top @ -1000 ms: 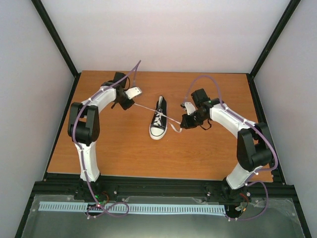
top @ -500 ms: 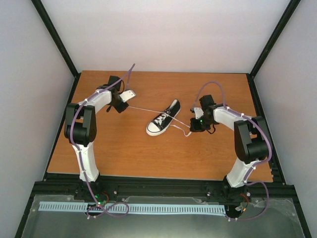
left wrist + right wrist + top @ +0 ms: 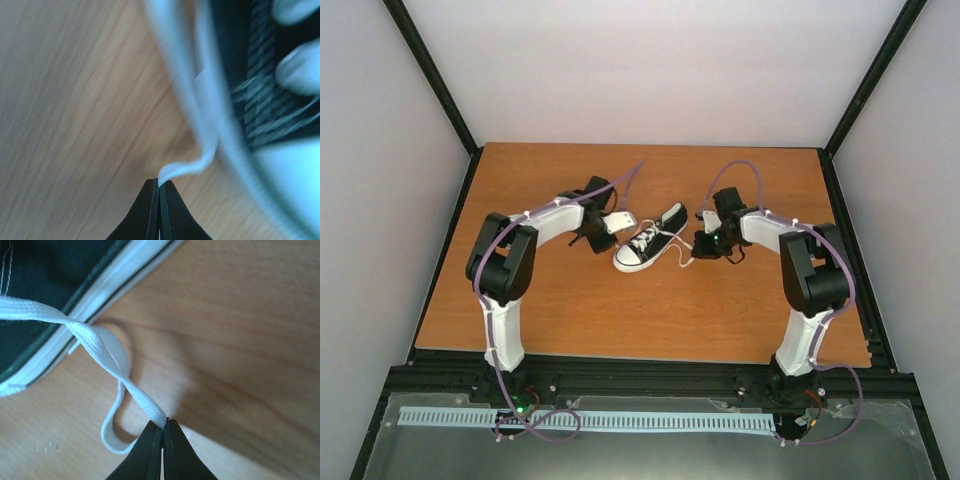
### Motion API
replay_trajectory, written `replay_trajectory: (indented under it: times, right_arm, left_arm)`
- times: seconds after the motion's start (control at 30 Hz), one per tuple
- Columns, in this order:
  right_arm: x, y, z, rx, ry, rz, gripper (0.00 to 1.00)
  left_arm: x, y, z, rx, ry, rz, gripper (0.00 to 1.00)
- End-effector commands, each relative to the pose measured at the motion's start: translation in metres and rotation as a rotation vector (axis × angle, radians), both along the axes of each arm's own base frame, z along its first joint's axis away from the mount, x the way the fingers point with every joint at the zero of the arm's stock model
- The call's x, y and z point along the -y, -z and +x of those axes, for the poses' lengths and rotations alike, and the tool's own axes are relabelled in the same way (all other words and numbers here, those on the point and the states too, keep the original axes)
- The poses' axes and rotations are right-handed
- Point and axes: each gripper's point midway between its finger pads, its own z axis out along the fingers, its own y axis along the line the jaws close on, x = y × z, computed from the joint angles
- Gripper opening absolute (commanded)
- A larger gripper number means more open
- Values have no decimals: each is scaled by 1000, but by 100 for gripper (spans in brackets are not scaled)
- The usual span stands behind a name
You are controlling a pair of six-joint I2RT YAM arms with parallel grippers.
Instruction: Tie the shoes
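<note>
Sneaker (image 3: 648, 240) between left pincer (image 3: 159, 186), right pincer (image 3: 163, 426)

In the left wrist view the sneaker (image 3: 260, 110) blurred and cut by the top and right edges, its lace (image 3: 205, 160) a soft smear, in the right wrist view it is cropped at top left, from above we cannot tell whether the lace is knotted.

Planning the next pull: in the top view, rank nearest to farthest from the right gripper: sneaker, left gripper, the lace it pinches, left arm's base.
1. The lace, pinched by the right gripper itself.
2. The sneaker, just to its left.
3. The left gripper, on the sneaker's other side.
4. The left arm's base, near left, clearly farthest.
</note>
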Motion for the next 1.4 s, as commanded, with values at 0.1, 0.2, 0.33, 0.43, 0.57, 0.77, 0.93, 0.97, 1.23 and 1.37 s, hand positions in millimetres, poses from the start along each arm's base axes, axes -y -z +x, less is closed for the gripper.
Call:
replay_trajectory:
  times: [0.1, 0.2, 0.33, 0.43, 0.57, 0.77, 0.93, 0.97, 1.23, 1.37]
  right_arm:
    - [-46, 0, 27, 74, -8, 53, 3]
    - [-62, 5, 23, 71, -35, 57, 3]
    - [-68, 8, 17, 67, -42, 67, 3]
    - [-67, 4, 13, 72, -46, 69, 3]
    - [-60, -3, 7, 93, -43, 50, 3]
    - [-21, -22, 6, 157, 21, -146, 3]
    - [8, -61, 18, 264, 74, -312, 3]
    - [10, -66, 17, 261, 65, -330, 3]
    - [25, -86, 18, 265, 43, -457, 4]
    - [27, -100, 23, 289, 48, -473, 6]
  left_arm:
    - [59, 0, -24, -27, 94, -68, 1]
    - [70, 2, -45, -54, 139, -80, 1]
    - [78, -7, -57, -89, 146, -124, 1]
    - [82, -16, -67, -119, 158, -162, 1]
    - [93, -28, -84, -146, 176, -225, 1]
    - [74, -58, -67, -48, 111, -207, 1]
    - [37, -92, -31, 7, -32, -211, 1]
    - [32, -94, -27, 16, -48, -202, 1]
    - [23, -117, -41, 47, -65, -220, 1]
    - [21, -131, -45, 66, -68, -232, 1]
